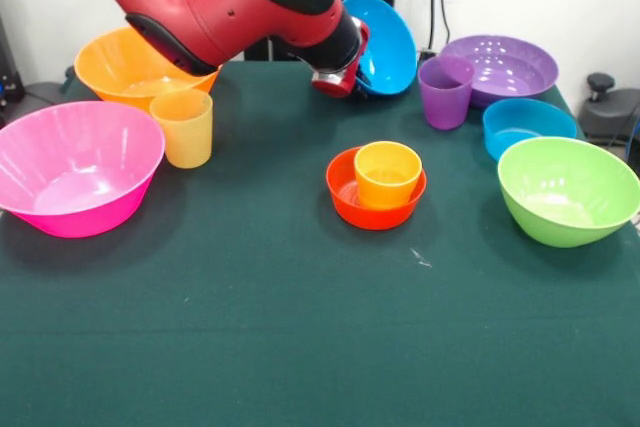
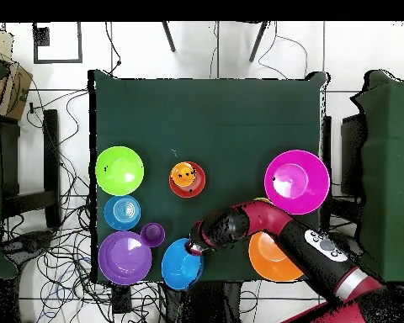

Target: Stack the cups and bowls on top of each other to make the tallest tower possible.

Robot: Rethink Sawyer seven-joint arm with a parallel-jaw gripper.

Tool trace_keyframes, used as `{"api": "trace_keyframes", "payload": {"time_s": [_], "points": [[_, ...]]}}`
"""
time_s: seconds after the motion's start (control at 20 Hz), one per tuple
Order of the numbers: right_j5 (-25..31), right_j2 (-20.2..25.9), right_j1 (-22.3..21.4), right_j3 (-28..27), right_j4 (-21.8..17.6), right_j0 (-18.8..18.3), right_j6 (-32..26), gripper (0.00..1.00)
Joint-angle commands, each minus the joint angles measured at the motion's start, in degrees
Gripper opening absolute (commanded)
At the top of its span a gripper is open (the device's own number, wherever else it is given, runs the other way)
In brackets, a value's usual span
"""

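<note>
so the green table (image 1: pixel 300 347) is mostly loose dishes right now. biggest first: the big pink bowl (image 1: pixel 75 167) sits alone on one side, with the big orange bowl (image 1: pixel 135 65) behind it near the robot. across the table, the lime green bowl (image 1: pixel 570 189), the wide purple bowl (image 1: pixel 505 65) and the small blue bowl (image 1: pixel 528 125) are all sitting separately, nothing in them.

the medium blue bowl (image 1: pixel 385 45) is tipped up on its edge at the robot's side of the table, right against the end of the red arm (image 1: pixel 240 7). the gripper (image 1: pixel 335 82) is at its rim and looks like it's pinching it, but i honestly can't tell how far the fingers are apart, they're hidden from both views.

the only tower so far is in the middle: small red-orange bowl (image 1: pixel 372 192) with the orange cup (image 1: pixel 388 173) standing in it. the yellow-orange cup (image 1: pixel 183 127) and purple cup (image 1: pixel 446 92) stand loose. i'd say barely started, two pieces stacked and eight left.
</note>
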Motion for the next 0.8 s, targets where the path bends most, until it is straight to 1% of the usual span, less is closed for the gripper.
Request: {"api": "trace_keyframes", "payload": {"time_s": [0.05, 0.2, 0.4, 0.65, 0.8], "points": [[-4.6, -4.5, -2.7, -3.5, -0.3, 4.2, 8.0, 0.00], [-4.6, -5.5, -5.4, -1.7, 2.0, 6.2, 13.7, 0.00], [-4.6, -6.5, -10.0, 1.7, 5.5, 7.9, 18.4, 0.00], [-2.1, -9.0, -14.5, 6.6, 11.9, 7.7, 23.2, 0.00], [-0.6, -10.5, -14.7, 8.5, 16.1, 7.4, 25.9, 0.00]]}}
